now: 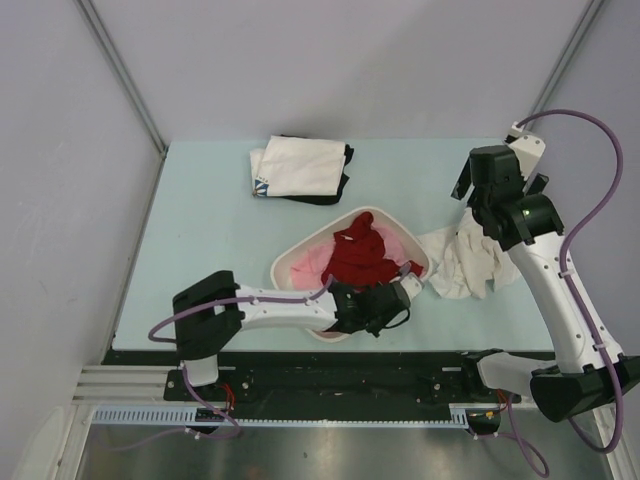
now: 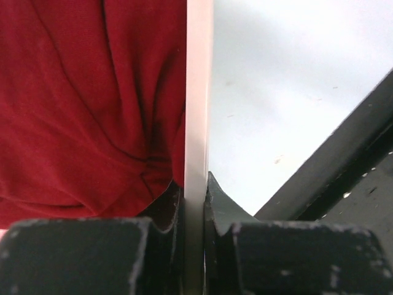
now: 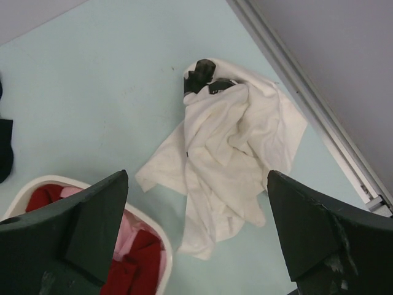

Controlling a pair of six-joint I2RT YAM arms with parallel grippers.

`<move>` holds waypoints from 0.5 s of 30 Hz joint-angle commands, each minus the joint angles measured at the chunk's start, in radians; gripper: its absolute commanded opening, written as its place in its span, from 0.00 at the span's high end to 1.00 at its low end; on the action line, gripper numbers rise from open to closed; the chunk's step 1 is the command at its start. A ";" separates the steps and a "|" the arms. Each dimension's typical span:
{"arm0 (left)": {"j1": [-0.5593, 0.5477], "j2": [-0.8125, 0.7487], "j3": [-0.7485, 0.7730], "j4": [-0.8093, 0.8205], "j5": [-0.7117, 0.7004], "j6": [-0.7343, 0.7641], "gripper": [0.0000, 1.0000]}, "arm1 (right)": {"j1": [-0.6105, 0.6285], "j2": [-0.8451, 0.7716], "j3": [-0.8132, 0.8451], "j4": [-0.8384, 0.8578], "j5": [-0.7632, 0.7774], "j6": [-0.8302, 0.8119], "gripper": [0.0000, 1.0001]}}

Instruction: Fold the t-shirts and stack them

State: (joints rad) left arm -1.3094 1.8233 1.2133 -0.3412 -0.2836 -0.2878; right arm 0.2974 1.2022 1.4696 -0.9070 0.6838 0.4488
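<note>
At basin's [image 1: 300,250] 5 o'clock rim, left gripper [image 2: 195,209] pinches the wall beside dark red shirt [image 1: 362,255]. Right gripper [image 3: 196,236] gapes wide above crumpled cream shirt [image 3: 230,153].

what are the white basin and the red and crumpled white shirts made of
Basin: looks like smooth, rigid plastic; its thin rim stands straight and even in the left wrist view.
Dark red shirt: soft matte cloth, probably cotton knit; it slumps in folds.
Crumpled white shirt: similar soft cloth, heavily creased, no sheen.
</note>
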 commanded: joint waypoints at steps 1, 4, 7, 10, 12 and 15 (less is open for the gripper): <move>0.111 -0.203 0.032 -0.162 -0.086 -0.047 1.00 | 0.029 -0.013 -0.012 0.022 -0.024 0.050 0.00; 0.203 -0.292 0.066 -0.225 -0.103 -0.019 1.00 | 0.071 -0.010 -0.014 0.030 -0.015 0.062 0.00; 0.304 -0.343 0.138 -0.320 -0.114 0.004 1.00 | 0.092 -0.006 -0.014 0.040 -0.012 0.071 0.00; 0.404 -0.383 0.169 -0.378 -0.135 0.015 1.00 | 0.117 0.003 -0.015 0.045 -0.009 0.080 0.00; 0.498 -0.407 0.173 -0.409 -0.137 0.010 1.00 | 0.132 0.008 -0.017 0.051 -0.010 0.085 0.00; 0.605 -0.423 0.147 -0.436 -0.123 0.015 1.00 | 0.154 0.013 -0.020 0.060 -0.006 0.088 0.00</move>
State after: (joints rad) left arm -0.8059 1.4696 1.3296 -0.7113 -0.3386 -0.3145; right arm 0.4274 1.2095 1.4536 -0.8875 0.6640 0.5064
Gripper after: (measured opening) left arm 0.129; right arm 0.994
